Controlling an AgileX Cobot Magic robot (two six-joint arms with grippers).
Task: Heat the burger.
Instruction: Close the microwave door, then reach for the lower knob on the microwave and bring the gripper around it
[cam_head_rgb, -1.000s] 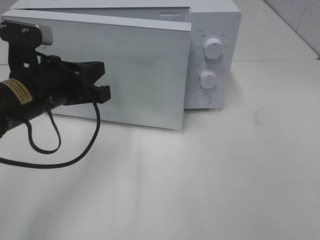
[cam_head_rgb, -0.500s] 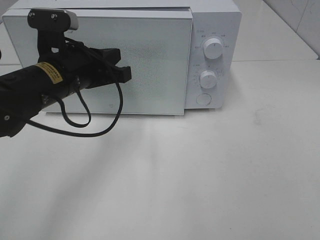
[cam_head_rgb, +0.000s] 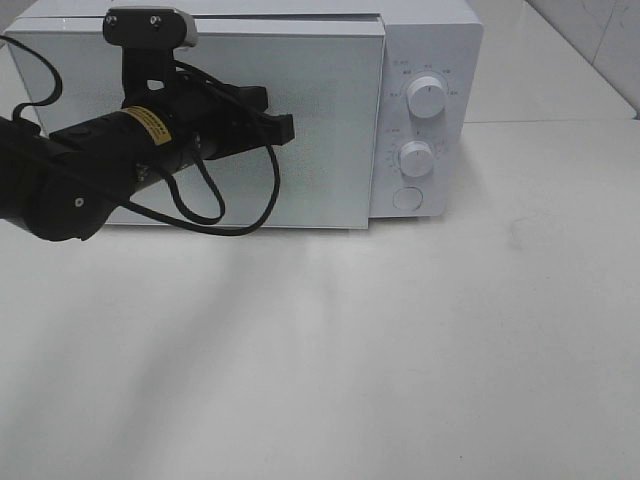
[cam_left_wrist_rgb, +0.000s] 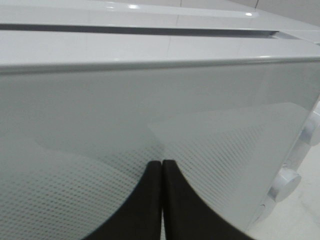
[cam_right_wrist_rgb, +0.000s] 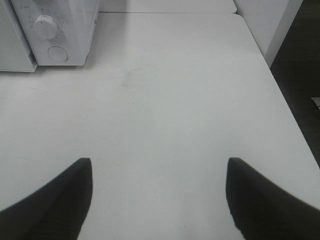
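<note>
Left side, overhead view: your left claw (cam_head_rgb: 285, 128) is clenched, its two black fingers pressed flat together with no gap and nothing between them. Its tip sits in front of the microwave door (cam_head_rgb: 330, 180), about mid-width and in the upper half. You cannot tell whether it touches the panel.
- Arm: matte black tube with a yellow label (cam_head_rgb: 143, 123). A grey camera block (cam_head_rgb: 150, 25) sits on top, and a thin black cable (cam_head_rgb: 240, 215) loops down below.
- Left wrist view: the same fingers (cam_left_wrist_rgb: 150, 200) taper to a joined point against the door's glossy pane, which is printed with a fine dot grid.

Burger: not visible in any view. You cannot tell where it lies, nor how it stands to either claw.

Centre: the microwave (cam_head_rgb: 430, 40) is a smooth white box, and its door is still slightly ajar.

Right of the door, top to bottom: upper knob (cam_head_rgb: 427, 98), lower knob (cam_head_rgb: 416, 158), both round and white, then a flat round button (cam_head_rgb: 407, 198).

The table (cam_head_rgb: 420, 350) is matte white and faintly scuffed.

Right wrist view: your right claw (cam_right_wrist_rgb: 159, 162) is released, with dark fingers spread wide over bare tabletop, grasping nothing, well apart from the microwave.
</note>
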